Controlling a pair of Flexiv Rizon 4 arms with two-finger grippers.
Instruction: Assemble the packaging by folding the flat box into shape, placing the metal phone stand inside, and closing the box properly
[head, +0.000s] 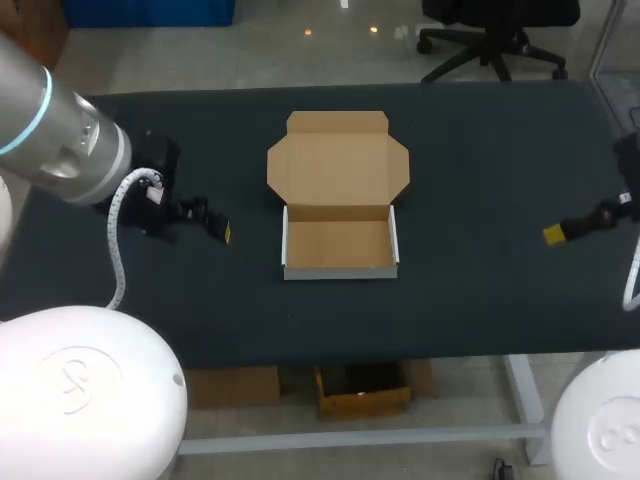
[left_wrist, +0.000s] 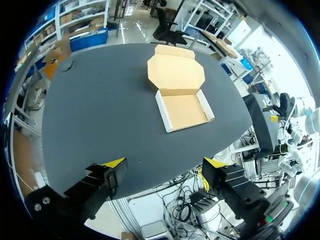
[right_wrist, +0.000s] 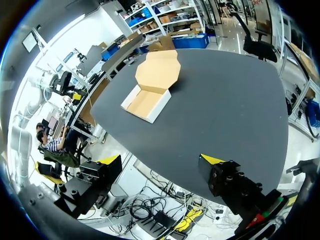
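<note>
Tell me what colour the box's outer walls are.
White; the box is brown cardboard inside. Head view shows it best.

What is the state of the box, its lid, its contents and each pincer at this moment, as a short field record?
box: folded into a tray shape, at the middle of the table
lid: open, folded back on the far side of the box
contents: nothing inside
phone stand: not visible in any view
left pincer: open, empty, over the table's left part, apart from the box
right pincer: open, empty, over the table's right part, apart from the box
</note>
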